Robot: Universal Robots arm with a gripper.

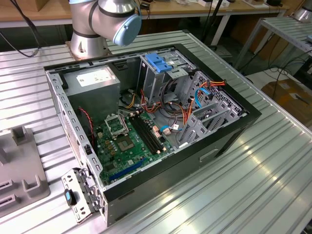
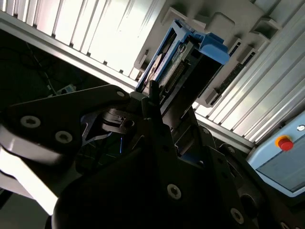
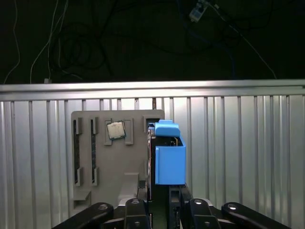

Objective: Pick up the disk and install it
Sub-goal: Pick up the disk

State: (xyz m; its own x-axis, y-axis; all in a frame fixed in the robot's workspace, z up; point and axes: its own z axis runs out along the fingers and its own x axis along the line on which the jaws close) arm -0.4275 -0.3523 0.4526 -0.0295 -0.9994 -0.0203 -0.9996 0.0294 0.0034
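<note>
Disk stood on edge w/ its blue rail facing the camera in the first wrist view, metal body just behind the rail. It sat over the grey holder tray, at the tray's edge. It was lifted well free of the tray slot, not touching it. Pincer was clamped on the disk, one finger on each flat side; the second wrist view showed the same grip, w/ the disk sticking out past the fingertips.

A small square chip lay in a pocket of the same tray, well below the disk and not touching. The tray rested on the ribbed metal tabletop.

Progress, my read: grasp done, pick done, disk held well up in the air, install not done. In the exterior view the open computer case lay on its side on the tabletop, well apart from the tray. Inside were the circuit board, the tall grey drive cage w/ its fixed blue bracket, and loose orange and blue cables. No disk seen in the case. Arm base stood behind the case.

Writing: white sticker on the grey power box, text too small to tell. Red button on a pale unit in the second wrist view, no legible print.
</note>
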